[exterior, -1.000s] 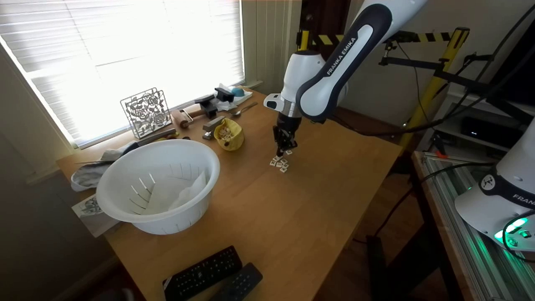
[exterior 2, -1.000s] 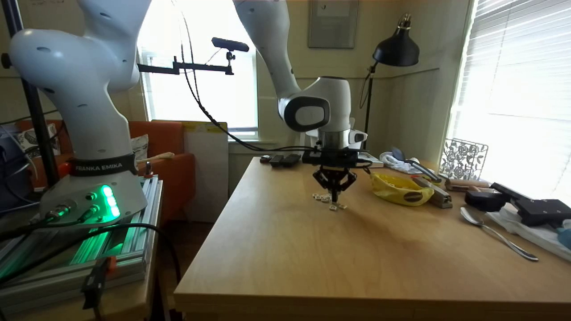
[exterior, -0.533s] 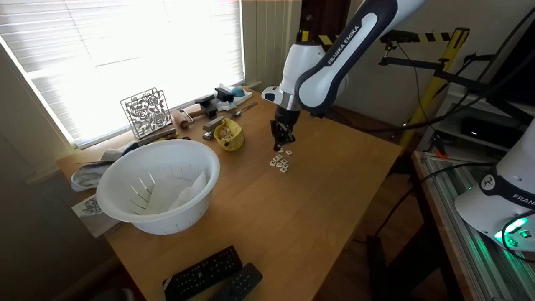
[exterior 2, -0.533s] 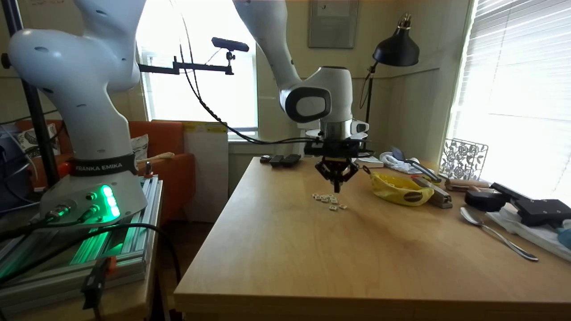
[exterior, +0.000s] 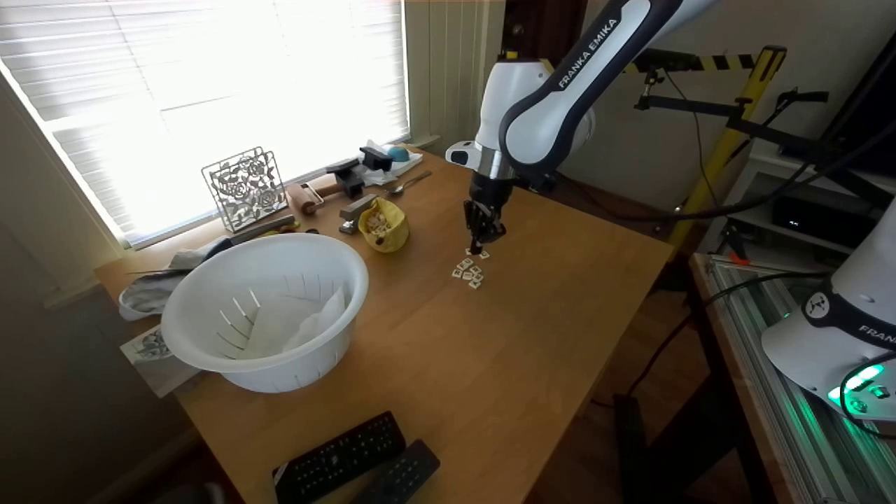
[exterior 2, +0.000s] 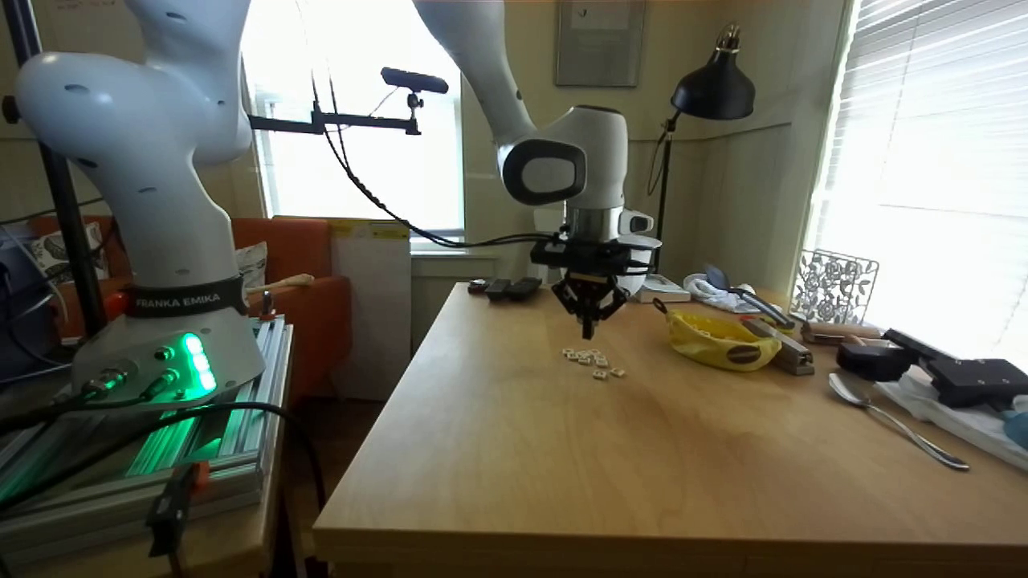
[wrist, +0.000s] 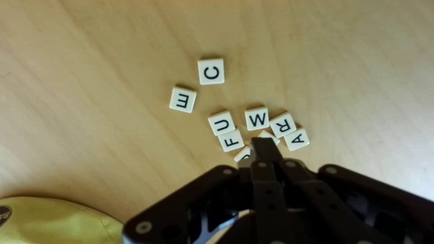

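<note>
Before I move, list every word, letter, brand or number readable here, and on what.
"FRANKA EMIKA": arm
"FRANKA EMIKA": robot base
"C": wrist view's topmost tile
"E": leftmost tile
"U": tile above F
"F": tile below U
"W": tile left of R
"R": tile between W and A
"A": rightmost tile
"BA", cut off: yellow pouch
Unreadable: two tiles half-hidden by the tool.
Too small: marks on remotes.

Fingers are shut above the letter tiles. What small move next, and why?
I'd probably shift the shut fingers slightly sideways at this height. In the wrist view they cover parts of two tiles, so those letters can't be fully read; in an exterior view they hang above the table, so knocking tiles seems unlikely.
</note>
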Controlling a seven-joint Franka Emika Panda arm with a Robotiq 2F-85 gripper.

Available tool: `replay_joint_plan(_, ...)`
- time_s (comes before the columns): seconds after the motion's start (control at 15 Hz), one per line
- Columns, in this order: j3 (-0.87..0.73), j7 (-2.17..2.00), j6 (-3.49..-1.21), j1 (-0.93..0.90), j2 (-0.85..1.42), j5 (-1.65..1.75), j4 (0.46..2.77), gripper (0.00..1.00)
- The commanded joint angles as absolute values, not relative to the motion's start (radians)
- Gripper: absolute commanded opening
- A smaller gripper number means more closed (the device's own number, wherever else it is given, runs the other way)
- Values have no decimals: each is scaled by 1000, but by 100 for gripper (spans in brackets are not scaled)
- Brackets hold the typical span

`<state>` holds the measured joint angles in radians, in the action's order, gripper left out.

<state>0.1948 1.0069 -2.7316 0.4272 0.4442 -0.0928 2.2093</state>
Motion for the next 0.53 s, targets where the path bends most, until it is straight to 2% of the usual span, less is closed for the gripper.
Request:
replay_joint_plan(0.0, 180, 1010, -2733, 397, 404, -135, 2267, 0)
replay_joint_plan(0.47, 192, 1016, -2811, 385, 428, -154, 2298, 0)
